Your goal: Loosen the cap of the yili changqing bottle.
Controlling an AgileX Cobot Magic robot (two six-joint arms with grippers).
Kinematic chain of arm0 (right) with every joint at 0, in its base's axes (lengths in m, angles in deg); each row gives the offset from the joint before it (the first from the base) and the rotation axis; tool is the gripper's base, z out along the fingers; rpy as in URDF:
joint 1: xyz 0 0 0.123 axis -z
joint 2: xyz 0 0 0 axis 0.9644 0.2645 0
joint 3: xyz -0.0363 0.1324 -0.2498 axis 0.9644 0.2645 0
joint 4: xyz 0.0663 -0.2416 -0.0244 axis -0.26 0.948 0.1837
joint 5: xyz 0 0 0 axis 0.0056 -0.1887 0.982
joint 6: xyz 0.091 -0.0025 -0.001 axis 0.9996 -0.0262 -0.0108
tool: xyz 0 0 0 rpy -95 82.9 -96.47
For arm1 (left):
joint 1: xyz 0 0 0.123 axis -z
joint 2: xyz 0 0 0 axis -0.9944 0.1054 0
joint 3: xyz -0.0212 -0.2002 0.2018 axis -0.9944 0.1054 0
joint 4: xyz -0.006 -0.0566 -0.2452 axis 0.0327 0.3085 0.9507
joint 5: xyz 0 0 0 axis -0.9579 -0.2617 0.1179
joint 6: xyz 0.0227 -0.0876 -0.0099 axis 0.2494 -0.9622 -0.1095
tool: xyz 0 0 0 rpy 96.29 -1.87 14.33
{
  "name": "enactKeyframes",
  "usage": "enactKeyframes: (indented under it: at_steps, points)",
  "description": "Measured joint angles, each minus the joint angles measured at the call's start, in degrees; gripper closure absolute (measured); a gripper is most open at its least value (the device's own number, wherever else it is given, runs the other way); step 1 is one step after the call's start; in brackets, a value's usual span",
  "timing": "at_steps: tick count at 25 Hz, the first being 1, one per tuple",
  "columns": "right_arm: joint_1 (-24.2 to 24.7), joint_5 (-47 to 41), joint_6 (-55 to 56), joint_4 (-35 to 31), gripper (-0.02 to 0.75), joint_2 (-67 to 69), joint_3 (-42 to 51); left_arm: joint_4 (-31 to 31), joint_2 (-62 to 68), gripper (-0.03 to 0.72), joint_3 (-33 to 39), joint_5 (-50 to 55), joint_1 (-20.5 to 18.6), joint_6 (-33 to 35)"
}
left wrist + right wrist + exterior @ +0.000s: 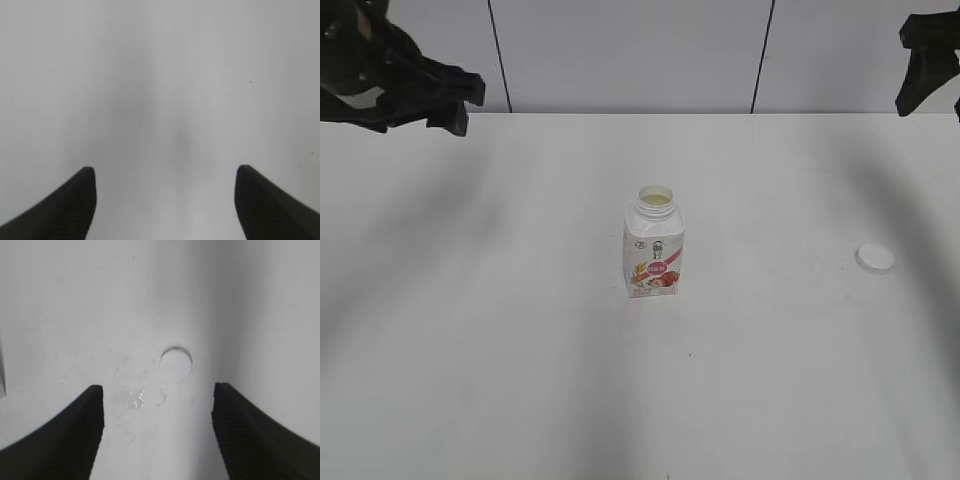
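Overhead, left pincer (165,200) and right pincer (157,427) both gape empty, cap (875,258) off the bottle (654,247).

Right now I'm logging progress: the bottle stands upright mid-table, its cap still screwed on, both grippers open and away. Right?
Not quite. The cap is off, lying on the table to the right of the upright bottle, whose neck is open in the exterior view. Both grippers are open and away.

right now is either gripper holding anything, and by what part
Nothing is held: left gripper and right gripper are open and empty; the cap lies on the table.
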Motion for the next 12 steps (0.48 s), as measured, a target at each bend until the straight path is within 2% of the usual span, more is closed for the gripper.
enactKeyframes:
  at_steps: [7,12]
  points:
    - [0.0,-0.14,0.0,0.0,0.203,0.0,0.0,12.52,4.56,0.165,-6.01,14.78,-9.16,15.57]
    - [0.0,-0.31,0.0,0.12,0.203,0.0,0.0,14.79,6.1,0.165,-8.71,22.3,-12.23,20.53]
